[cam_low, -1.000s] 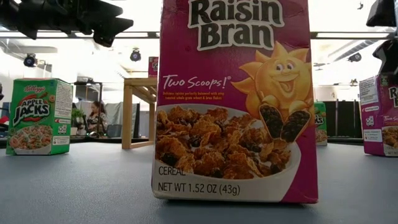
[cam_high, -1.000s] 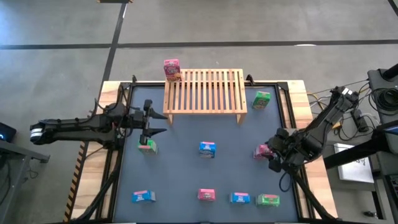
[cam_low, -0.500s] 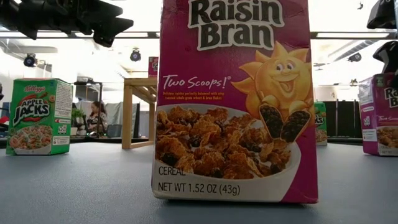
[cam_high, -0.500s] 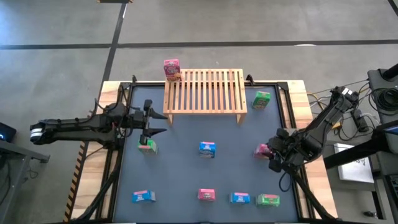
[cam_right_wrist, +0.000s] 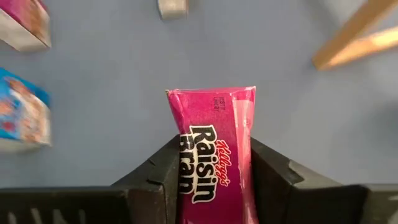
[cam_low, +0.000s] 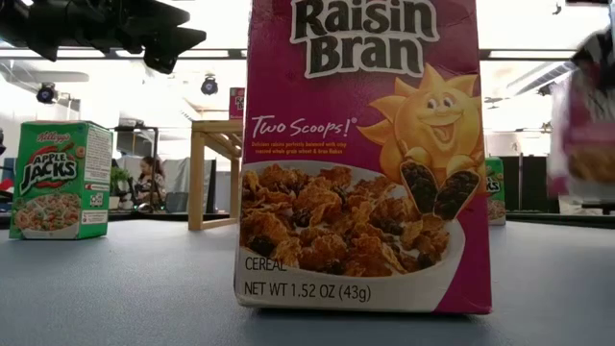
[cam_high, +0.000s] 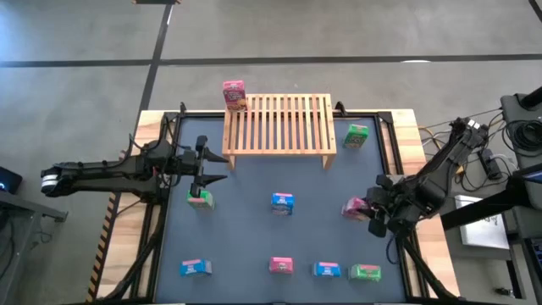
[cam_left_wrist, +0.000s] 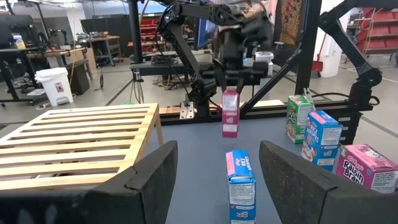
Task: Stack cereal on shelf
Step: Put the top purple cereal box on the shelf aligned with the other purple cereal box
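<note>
My right gripper [cam_high: 366, 212] is shut on a pink cereal box [cam_high: 353, 207] at the table's right, and it also shows in the left wrist view [cam_left_wrist: 231, 112] and the low view [cam_low: 581, 135]. My left gripper [cam_high: 210, 163] is open and empty beside the rack's left end, above a green box [cam_high: 200, 197]. The wooden slatted shelf [cam_high: 279, 123] stands on its legs at the far middle. Another pink box [cam_high: 234, 95] stands upright at its far left corner. The other boxes stand upright on the table. My right gripper pinches the pink box between its two fingers [cam_right_wrist: 155, 171] on the two broad faces, at the box's upper end [cam_left_wrist: 231, 94]. The fingers come from above, pointing down. The box hangs upright below them, lifted clear of the table.
A blue box [cam_high: 283, 202] stands mid-table and a green one [cam_high: 356, 135] right of the rack. Blue [cam_high: 195, 268], pink [cam_high: 280, 265], blue [cam_high: 326, 269] and green [cam_high: 366, 272] boxes stand along the near edge. The pink one fills the low view [cam_low: 365, 154].
My right gripper has gone up, taking the pink box off the table; the box now hangs clear, shifted a little toward the table's left. My left arm has kept still.
</note>
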